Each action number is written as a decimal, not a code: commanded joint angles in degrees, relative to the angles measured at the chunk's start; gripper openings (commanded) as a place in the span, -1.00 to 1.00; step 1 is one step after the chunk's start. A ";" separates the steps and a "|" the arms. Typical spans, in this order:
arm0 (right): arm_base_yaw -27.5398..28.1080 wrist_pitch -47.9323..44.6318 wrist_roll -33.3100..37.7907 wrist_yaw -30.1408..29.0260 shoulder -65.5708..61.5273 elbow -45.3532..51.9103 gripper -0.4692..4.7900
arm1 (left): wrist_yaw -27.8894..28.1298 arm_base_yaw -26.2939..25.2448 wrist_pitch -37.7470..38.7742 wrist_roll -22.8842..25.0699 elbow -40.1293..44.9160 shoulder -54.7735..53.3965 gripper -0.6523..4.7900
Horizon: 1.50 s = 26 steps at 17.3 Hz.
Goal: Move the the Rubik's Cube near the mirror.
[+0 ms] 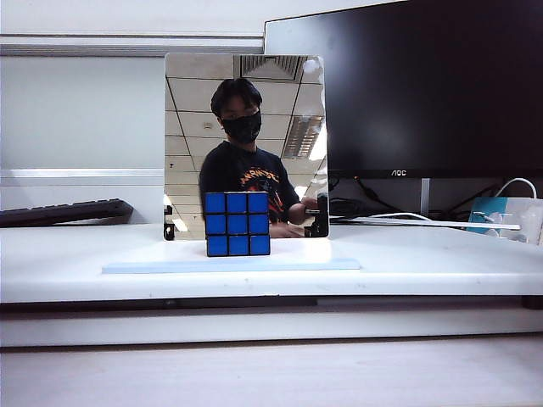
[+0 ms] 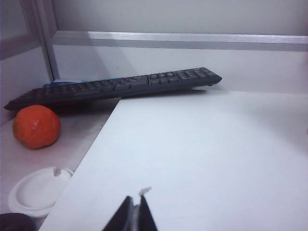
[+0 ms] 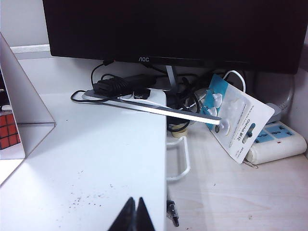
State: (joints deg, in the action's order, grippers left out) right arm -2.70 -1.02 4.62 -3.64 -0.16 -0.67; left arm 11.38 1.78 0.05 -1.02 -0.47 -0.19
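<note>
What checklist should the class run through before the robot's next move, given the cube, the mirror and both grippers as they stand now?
1. Rubik's Cube near the mirror: ok, it stands right in front of the glass in the exterior view; contact cannot tell.
2. Cube upright and steady: ok, blue face square to the camera, resting on the white table.
3. Left gripper: ok, shut and holding nothing, over bare table near the keyboard.
4. Right gripper: ok, shut and holding nothing, over the table in front of the monitor.
5. Mirror upright: ok.
</note>
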 commanded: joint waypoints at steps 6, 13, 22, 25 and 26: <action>0.07 -0.92 -0.15 0.31 0.02 0.35 -0.84 | -0.04 -0.07 -0.48 0.17 -0.07 -0.02 -0.68; 0.07 -0.92 -0.15 0.31 0.02 0.35 -0.84 | -1.95 -0.07 0.98 1.20 -0.07 -0.02 -0.68; 0.07 -0.92 -0.17 0.28 0.02 0.35 -0.84 | -7.96 -0.07 1.16 1.84 -0.07 -0.02 -0.68; 0.07 -0.92 -0.15 0.31 0.02 0.35 -0.84 | -7.96 -0.07 1.16 1.86 -0.07 -0.02 -0.68; 0.07 -0.92 -0.15 0.31 0.02 0.35 -0.84 | -7.96 -0.07 1.16 1.86 -0.07 -0.02 -0.68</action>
State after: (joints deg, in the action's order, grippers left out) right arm -2.68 -1.02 4.62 -3.64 -0.16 -0.67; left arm 3.64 1.78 1.50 0.58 -0.47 -0.21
